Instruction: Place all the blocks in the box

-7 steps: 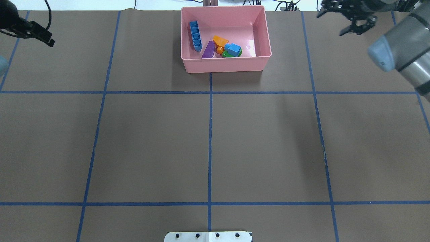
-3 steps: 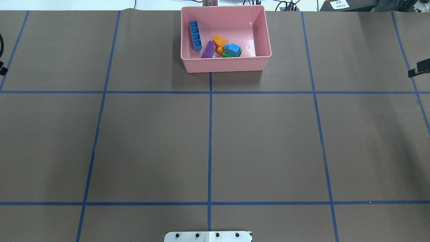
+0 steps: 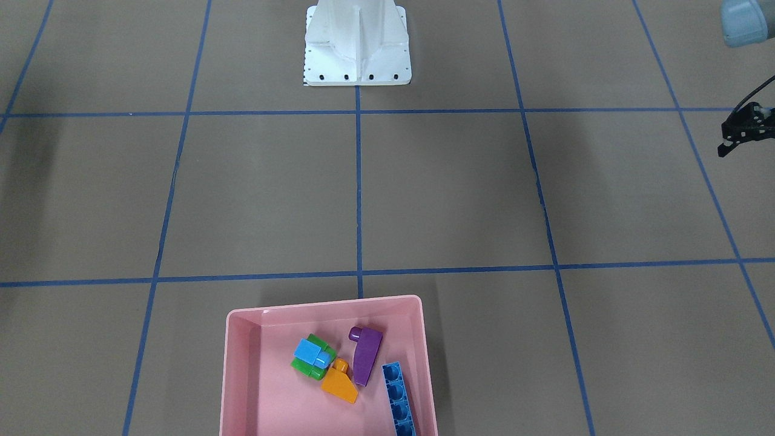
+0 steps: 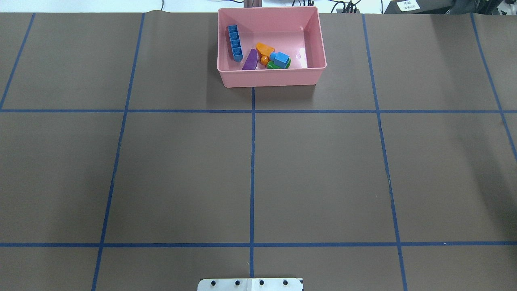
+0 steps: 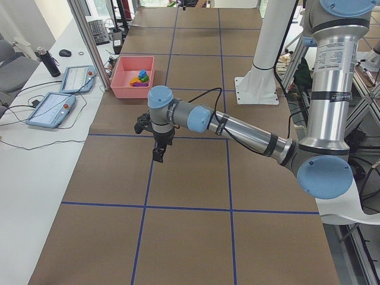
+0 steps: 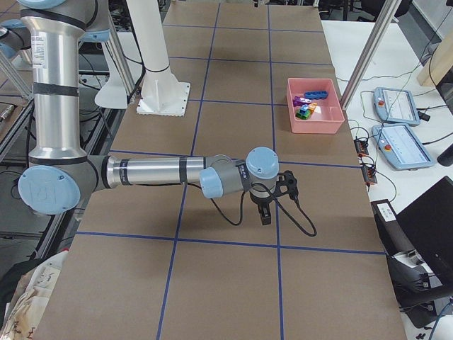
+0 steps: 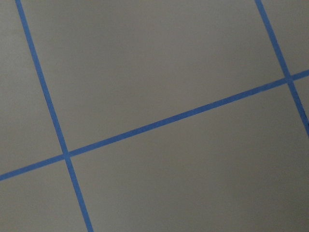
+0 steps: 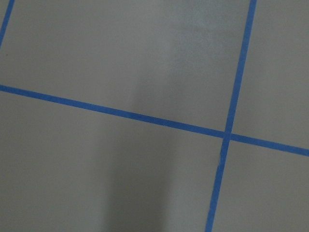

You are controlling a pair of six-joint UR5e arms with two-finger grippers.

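Blocks [image 4: 264,49] all inside pink box [image 4: 270,79]; label [image 4: 408,5] writing seemingly too small; left pincer [image 5: 158,156] and right pincer [image 6: 265,217] spread wide.

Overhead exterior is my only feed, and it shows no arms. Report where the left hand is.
Observer: Exterior left shows the left hand pointing down above the bare table, out past the end of the box, touching nothing.
Operator: Now the right hand.
Observer: Exterior right shows the right hand pointing down over the table too, out past the opposite end of the box. It is open.
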